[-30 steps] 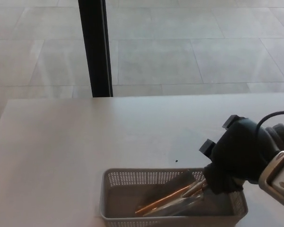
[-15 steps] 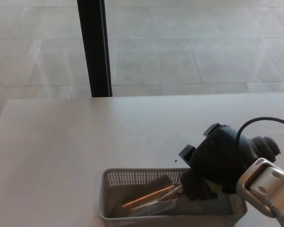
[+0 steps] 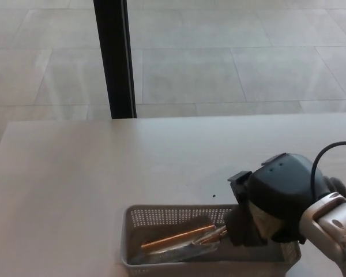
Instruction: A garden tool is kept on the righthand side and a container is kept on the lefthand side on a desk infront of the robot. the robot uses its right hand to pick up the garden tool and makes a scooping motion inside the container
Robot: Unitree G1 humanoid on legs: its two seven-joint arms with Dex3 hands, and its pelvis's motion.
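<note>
Right hand (image 3: 265, 210) is over the right end of the container (image 3: 139, 222), fingers closed around the handle end of the garden tool (image 3: 179, 243). The tool runs from the hand leftward and slightly down into the basket; copper-coloured streak along the metal blade, low near the container's floor, left of centre. Exact contact with the floor is hard to call from here.

Container is a grey perforated basket at the near edge of the desk (image 3: 104, 167), a bit right of centre. Its front edge is cropped by the frame.

No brand, label or readable text anywhere on tool, basket or hand.

Pose: right forearm comes in from the lower right, silver wrist cuff (image 3: 334, 222) visible, a black cable (image 3: 328, 151) looping over the back of the hand. Palm faces left/down toward the basket, the hand's bulk covering the basket's right end.

Left hand doesn't show.
</note>
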